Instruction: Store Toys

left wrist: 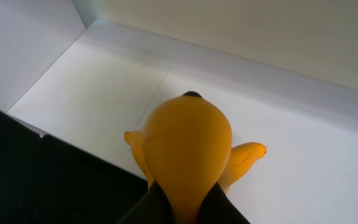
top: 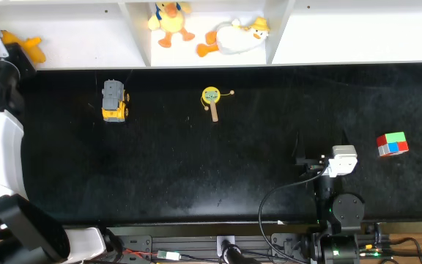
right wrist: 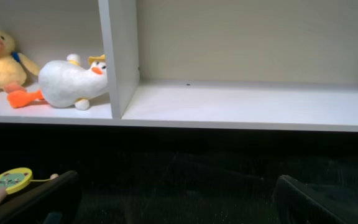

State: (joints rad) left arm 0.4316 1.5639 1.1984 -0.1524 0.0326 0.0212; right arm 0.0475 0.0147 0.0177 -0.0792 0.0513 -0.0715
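We are pinching orange toy (left wrist: 188, 143) in left tool (left wrist: 188, 208), holding it at left shelf compartment (left wrist: 73, 81). We are holding right tool (right wrist: 179, 208) spread above table (right wrist: 185, 168).

Orange toy (left wrist: 188, 149) gripped by left end effector (left wrist: 184, 211), low over left shelf compartment (left wrist: 104, 81). Middle compartment (top: 189, 56): yellow duck (top: 170, 20) upright, white duck (top: 233, 37) on its side. On bench (top: 196, 169): yellow-grey truck (top: 113, 100), green hand drum (top: 212, 100), multicolour cube (top: 392, 144) far right, all well apart

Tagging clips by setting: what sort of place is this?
Likely a robot test bench staged as a playroom: a black mat before a white shelf holding a plush duck, a truck on the mat.
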